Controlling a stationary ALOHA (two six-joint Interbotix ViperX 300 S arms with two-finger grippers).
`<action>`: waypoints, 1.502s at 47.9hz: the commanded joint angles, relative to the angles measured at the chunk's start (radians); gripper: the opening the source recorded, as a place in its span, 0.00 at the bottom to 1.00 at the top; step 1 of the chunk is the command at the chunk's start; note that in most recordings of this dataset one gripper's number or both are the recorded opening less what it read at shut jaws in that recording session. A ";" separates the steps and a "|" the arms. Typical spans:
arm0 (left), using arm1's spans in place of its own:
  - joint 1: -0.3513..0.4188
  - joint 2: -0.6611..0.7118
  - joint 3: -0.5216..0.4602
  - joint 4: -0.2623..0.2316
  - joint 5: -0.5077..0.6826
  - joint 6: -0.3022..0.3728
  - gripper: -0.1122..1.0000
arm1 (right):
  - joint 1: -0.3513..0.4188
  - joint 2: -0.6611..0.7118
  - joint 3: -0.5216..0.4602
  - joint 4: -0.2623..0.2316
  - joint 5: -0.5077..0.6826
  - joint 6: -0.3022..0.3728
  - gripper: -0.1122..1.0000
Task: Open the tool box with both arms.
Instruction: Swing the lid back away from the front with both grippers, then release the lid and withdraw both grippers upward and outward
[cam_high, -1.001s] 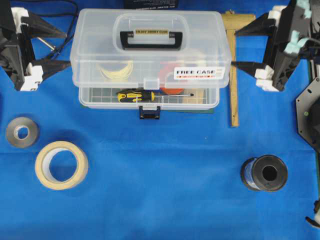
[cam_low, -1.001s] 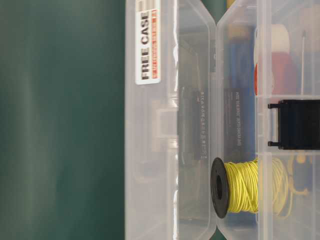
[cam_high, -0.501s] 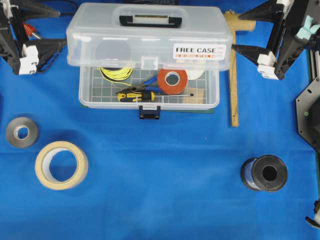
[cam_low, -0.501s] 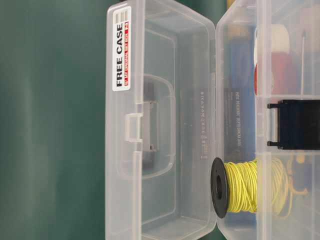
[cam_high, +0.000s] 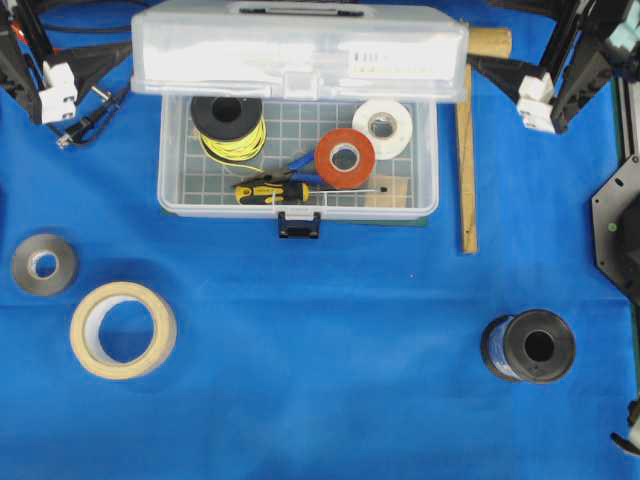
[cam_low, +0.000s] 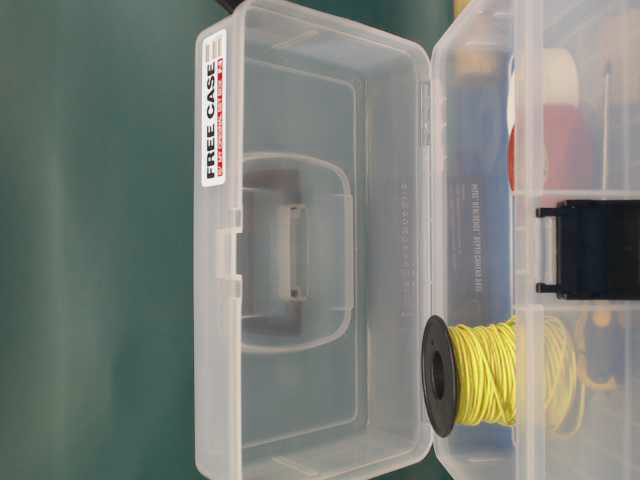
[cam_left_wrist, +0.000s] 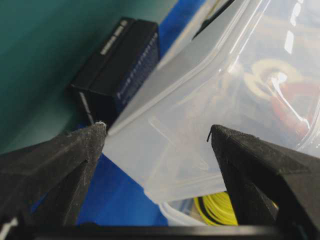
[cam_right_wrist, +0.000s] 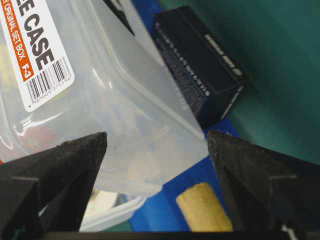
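Both pincers wide, holding nothing: left pincer (cam_left_wrist: 157, 135), right pincer (cam_right_wrist: 157, 137) flank lid (cam_high: 300, 45). Lid near upright over tool box (cam_high: 298, 205); push evenly both ends, no twisting hinge.

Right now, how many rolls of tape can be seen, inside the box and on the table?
4. Inside the tool box: orange roll, white roll. On the table, left: grey roll, beige roll. More may be hidden under the lid.

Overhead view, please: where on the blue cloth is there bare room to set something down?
Free: the wide stretch between the beige tape roll and the black spool, in front of the tool box. Crowded: the left edge, around the grey roll.
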 joint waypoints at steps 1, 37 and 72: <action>0.009 0.002 -0.044 0.000 -0.034 0.002 0.93 | -0.011 0.002 -0.044 0.005 -0.032 0.011 0.85; 0.129 0.077 -0.072 -0.002 -0.117 0.034 0.93 | -0.126 0.087 -0.067 0.005 -0.133 0.011 0.85; 0.242 0.183 -0.120 -0.002 -0.117 0.034 0.93 | -0.222 0.230 -0.135 0.005 -0.144 0.011 0.85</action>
